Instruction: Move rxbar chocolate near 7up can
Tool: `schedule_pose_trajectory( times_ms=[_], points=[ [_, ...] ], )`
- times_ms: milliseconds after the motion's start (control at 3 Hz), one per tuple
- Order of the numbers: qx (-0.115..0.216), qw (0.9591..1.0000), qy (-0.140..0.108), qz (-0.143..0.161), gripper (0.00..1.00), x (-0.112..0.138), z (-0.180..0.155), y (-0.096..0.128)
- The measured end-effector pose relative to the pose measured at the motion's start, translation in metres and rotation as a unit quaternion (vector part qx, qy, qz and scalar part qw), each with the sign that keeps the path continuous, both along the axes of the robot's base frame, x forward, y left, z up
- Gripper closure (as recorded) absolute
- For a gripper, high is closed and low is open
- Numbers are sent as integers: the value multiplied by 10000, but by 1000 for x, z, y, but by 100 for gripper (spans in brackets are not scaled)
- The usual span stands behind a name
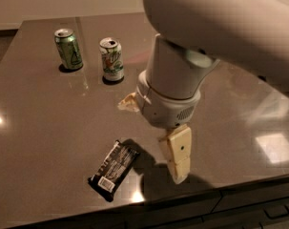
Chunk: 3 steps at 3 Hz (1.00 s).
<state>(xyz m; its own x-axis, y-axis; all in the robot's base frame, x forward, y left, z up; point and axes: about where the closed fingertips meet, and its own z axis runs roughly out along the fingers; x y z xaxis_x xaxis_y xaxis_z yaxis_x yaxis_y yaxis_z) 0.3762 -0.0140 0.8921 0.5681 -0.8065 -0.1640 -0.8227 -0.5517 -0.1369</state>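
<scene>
The rxbar chocolate (114, 170) lies flat near the table's front edge, black wrapper with a white barcode label at its near end. The 7up can (112, 59) stands upright at the back, white-silver with green lettering. My gripper (178, 175) hangs from the large white arm, pointing down just right of the bar and a little above the table. It holds nothing that I can see. The can is far behind and left of the gripper.
An all-green can (68, 49) stands upright left of the 7up can. The dark grey glossy table (39, 128) ends close in front of the bar. The white arm (182, 75) hides much of the table's right back part.
</scene>
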Motion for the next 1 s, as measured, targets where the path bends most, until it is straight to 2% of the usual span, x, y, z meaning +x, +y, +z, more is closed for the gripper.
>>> schedule_pose_trajectory(
  times_ms=[333,667,1000],
  points=[
    [67,9988,46,476,0,-20,-10,28],
    [117,9969,74,780,0,-31,-19,49],
    [96,9956,92,927,0,-32,-32,68]
  ],
)
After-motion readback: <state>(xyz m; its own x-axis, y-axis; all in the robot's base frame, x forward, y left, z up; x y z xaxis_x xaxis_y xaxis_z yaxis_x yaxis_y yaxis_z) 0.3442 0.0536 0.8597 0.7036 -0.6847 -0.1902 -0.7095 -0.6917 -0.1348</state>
